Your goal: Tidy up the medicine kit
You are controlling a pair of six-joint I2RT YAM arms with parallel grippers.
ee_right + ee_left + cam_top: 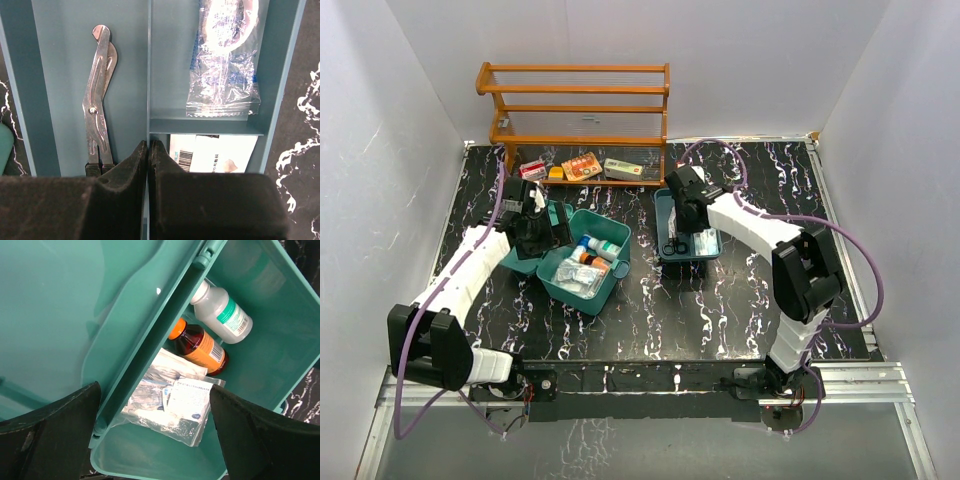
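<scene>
The medicine kit (610, 232) is a teal box lying open at centre left, its lid (525, 262) folded out to the left. Inside lie a white bottle (222, 312), an amber bottle with an orange label (200, 346) and a clear bag of papers (175, 402). My left gripper (155, 440) hangs open over the hinge (150, 355), one finger above the lid and one above the box. My right gripper (149, 150) is shut on the centre divider (149, 75) of the darker teal tray (663, 205). The tray holds metal scissors (97, 100), a sealed clear packet (222, 60) and a white barcoded packet (212, 154).
An orange wooden rack (575, 105) stands against the back wall, with small boxes (582, 166) on its lowest shelf. White walls close in the black marbled table (720, 310) on the left, right and back.
</scene>
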